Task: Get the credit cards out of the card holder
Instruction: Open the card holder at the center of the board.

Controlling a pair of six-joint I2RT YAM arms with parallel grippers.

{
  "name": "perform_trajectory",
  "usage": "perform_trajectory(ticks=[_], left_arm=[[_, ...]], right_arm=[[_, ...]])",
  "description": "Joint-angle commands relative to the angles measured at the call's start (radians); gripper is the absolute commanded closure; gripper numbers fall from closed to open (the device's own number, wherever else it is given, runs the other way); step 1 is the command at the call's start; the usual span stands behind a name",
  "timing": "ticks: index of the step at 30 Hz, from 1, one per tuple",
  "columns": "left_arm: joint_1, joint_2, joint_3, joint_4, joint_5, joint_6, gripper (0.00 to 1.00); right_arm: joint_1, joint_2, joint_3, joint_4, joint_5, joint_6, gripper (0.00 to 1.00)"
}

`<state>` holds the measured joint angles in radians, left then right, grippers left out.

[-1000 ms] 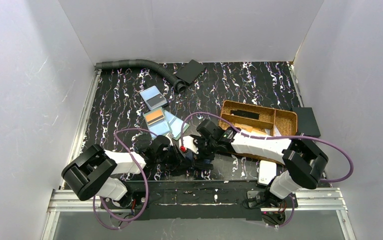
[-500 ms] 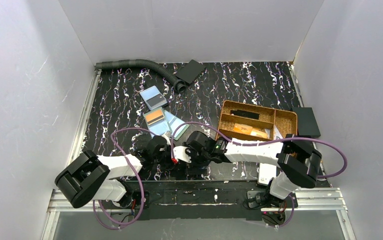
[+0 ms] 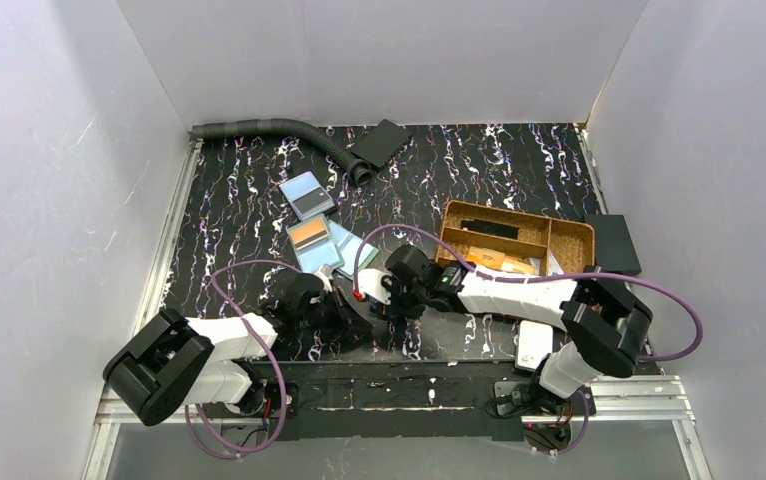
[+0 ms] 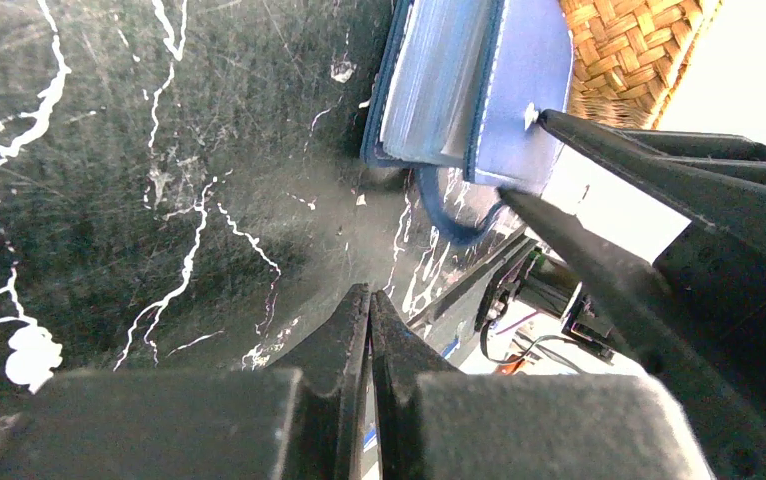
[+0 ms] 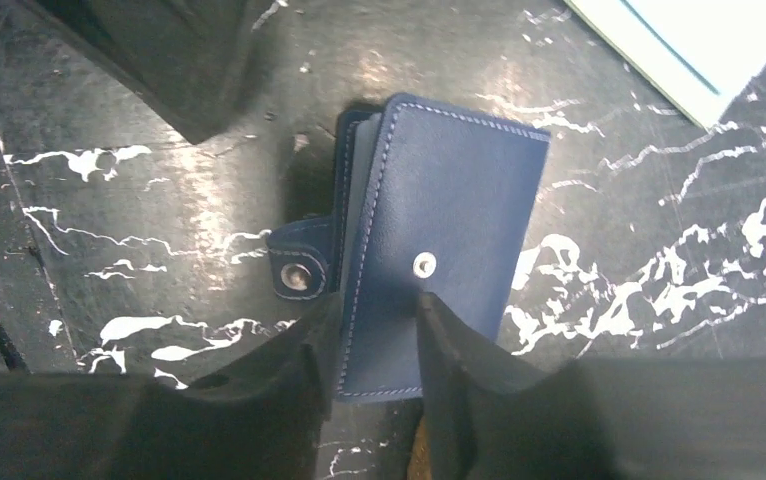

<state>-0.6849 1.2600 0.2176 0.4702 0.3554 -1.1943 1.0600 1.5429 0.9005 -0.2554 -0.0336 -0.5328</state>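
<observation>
The card holder (image 5: 449,210) was dark blue with white stitches and a silver snap, the counter (image 3: 479,160) was black with white squiggly lines, the tray (image 3: 587,240) near the right edge was brown and woven, and the credit cards (image 3: 309,235) were light blue, orange and teal.

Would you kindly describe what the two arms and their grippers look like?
The left arm and right arm have white links between bulky black joints, each trailing a looping purple cable. The left gripper and right gripper have black, wedge-shaped fingers.
</observation>
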Motion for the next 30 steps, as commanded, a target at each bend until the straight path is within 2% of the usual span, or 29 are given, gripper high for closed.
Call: perform_trajectory(ticks=[1,9,12,18,22,30], left_arm=[[0.024,-0.022,-0.011,-0.008,0.033,0.032,1.00],[0.038,-0.017,0.032,-0.005,0.071,0.056,0.99],[0.038,-0.026,0.050,0.003,0.078,0.066,0.82],[0.038,-0.059,0.054,0.038,0.040,0.091,0.55],[0.036,-0.051,0.049,0.084,0.027,0.108,0.47],[0.036,0.033,0.059,0.194,0.047,0.116,0.43]], right_arm=[[-0.041,-0.050,0.009,0.035,-0.034,0.038,0.65],[-0.086,-0.051,0.010,0.059,-0.008,0.077,0.90],[-0.099,-0.051,0.011,0.073,-0.005,0.097,0.98],[-0.142,-0.071,0.012,0.084,-0.083,0.139,0.99],[-0.202,-0.087,0.015,0.086,-0.228,0.185,0.99],[-0.310,-0.077,0.007,0.116,-0.492,0.283,0.99]])
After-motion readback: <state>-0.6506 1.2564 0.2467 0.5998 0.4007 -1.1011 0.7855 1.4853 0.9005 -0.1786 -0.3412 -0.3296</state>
